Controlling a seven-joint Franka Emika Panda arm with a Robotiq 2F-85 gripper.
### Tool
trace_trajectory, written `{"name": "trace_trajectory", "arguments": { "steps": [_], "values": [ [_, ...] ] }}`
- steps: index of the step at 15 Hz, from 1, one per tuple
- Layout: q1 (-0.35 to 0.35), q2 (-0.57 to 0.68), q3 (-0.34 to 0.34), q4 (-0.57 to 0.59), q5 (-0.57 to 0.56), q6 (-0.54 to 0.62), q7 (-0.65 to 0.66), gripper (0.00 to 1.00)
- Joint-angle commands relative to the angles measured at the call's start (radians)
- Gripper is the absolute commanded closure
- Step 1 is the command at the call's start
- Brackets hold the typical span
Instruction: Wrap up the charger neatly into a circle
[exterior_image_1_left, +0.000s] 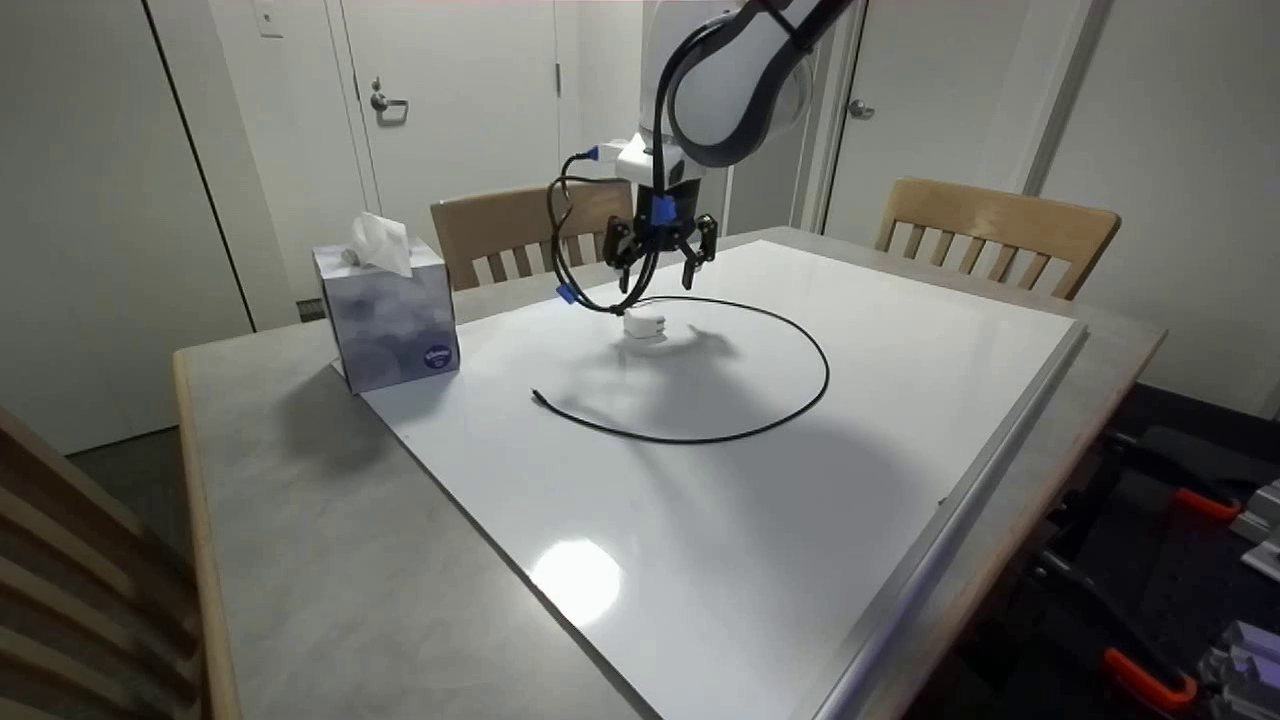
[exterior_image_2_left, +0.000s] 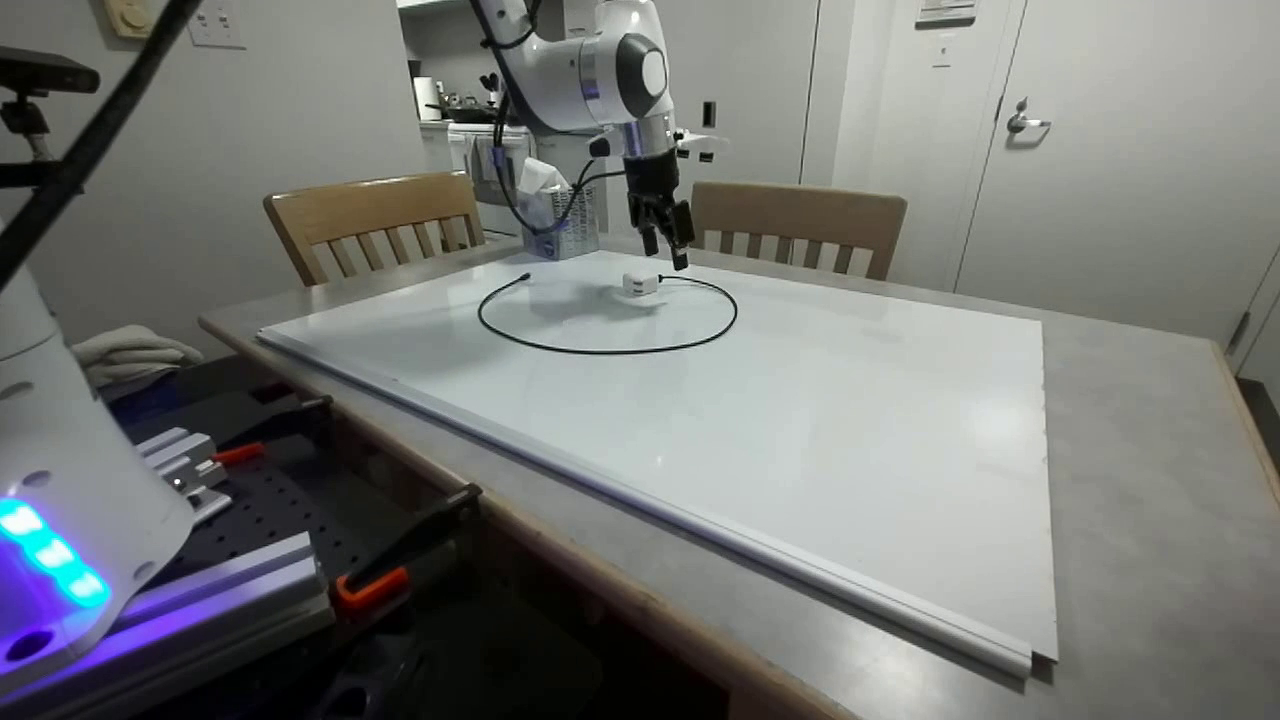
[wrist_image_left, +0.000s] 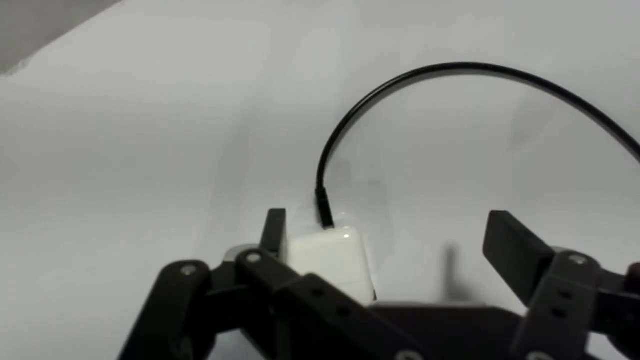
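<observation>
The grey table spreads beneath my gripper, and on it, directly under the jaws, lies the white board. I have the arm reaching in high above them, forearm slanting down to the wrist, the gripper pointing almost straight down and held above the surface. A tissue box stands off to one side of the jaws, well apart from them. The jaws are spread wide and grip nothing. Below them and out past them, the charger's black cable curves over the board in one big, unclosed loop. The end nearest the jaws meets a white block, which sits under the gripper; the wrist view shows it between the fingers, close by one and farther from the other (the gripper covers part of it there, so I can't see the whole block). The small black tip at the cable's free end lies well apart from the jaws.
</observation>
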Motion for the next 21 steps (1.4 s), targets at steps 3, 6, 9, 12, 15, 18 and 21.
{"name": "trace_trajectory", "arguments": {
  "steps": [3, 6, 9, 12, 15, 18, 21],
  "values": [
    [0.005, -0.029, -0.017, 0.003, 0.062, -0.055, 0.080, 0.00],
    [0.007, -0.056, -0.020, 0.003, 0.067, -0.101, 0.115, 0.00],
    [0.006, -0.048, -0.006, 0.024, 0.082, -0.130, 0.109, 0.00],
    [0.005, -0.027, 0.042, 0.083, 0.120, -0.212, 0.068, 0.00],
    [0.019, -0.007, 0.095, 0.162, 0.167, -0.321, -0.002, 0.00],
    [0.055, -0.012, 0.109, 0.185, 0.159, -0.369, -0.073, 0.00],
    [0.079, -0.028, 0.089, 0.161, 0.165, -0.356, -0.059, 0.00]
  ]
}}
